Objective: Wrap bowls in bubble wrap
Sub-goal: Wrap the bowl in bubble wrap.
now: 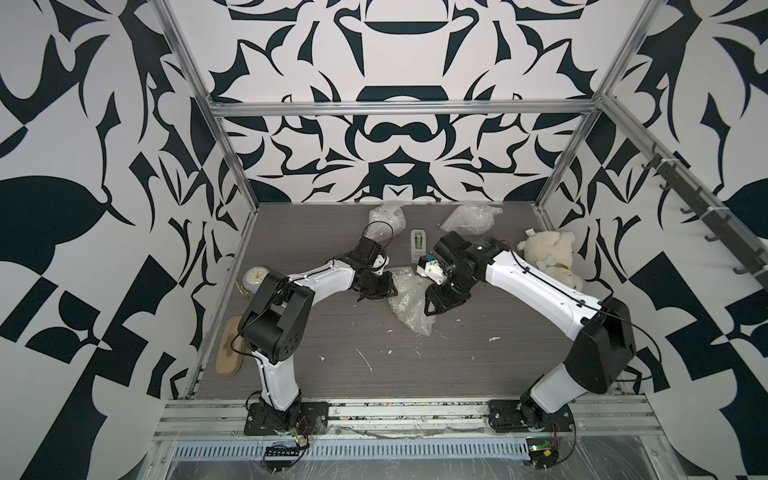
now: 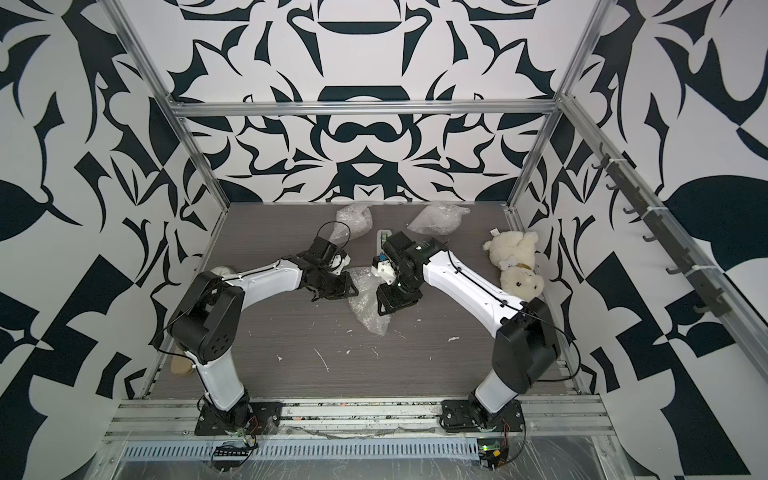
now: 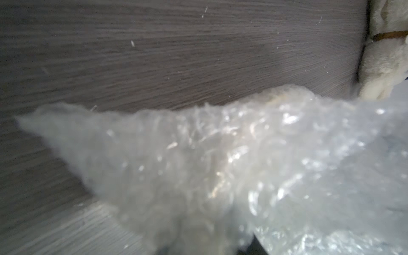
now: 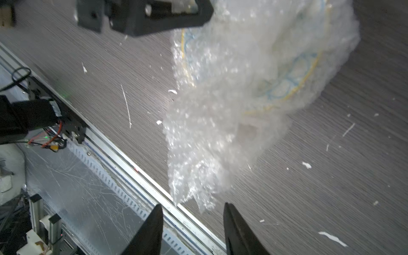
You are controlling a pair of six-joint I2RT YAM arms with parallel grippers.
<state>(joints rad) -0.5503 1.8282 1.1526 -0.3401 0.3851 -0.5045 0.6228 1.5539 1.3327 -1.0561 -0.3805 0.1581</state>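
**Only one bowl shows, and only through the plastic**

In the middle of the table (image 1: 374, 374) there's a crumpled bubble wrap bundle (image 1: 409, 303) lying between the two hands. In the right wrist view you can just make out a bowl (image 4: 293, 72) inside it. It has pale blue loops and a thin yellow rim line, all smeared by the plastic, and the rest of it is hidden. In both top views the bundle is just a whitish lump and the bowl doesn't show at all.

The right hand (image 4: 193, 205) is spread, fingers apart with nothing gripped. The bundle's thin tail ends just short of the tips.

The left hand (image 1: 378, 286) is right up against the opposite edge of the bundle. Its own wrist view is mostly blurry wrap that covers the fingers, so I can't tell if it's pinching the plastic or only touching it.

A back bundle (image 1: 387, 218) and a second back bundle (image 1: 469, 218) sit along the far edge, well apart from both hands. I can't tell what's inside either one.

Other stuff on the table:
- a pale alarm clock (image 1: 254, 277), half hidden behind the left arm
- a plush toy (image 1: 548, 257) beside the right arm
- a small green-and-white gadget (image 1: 417, 245), too small to read
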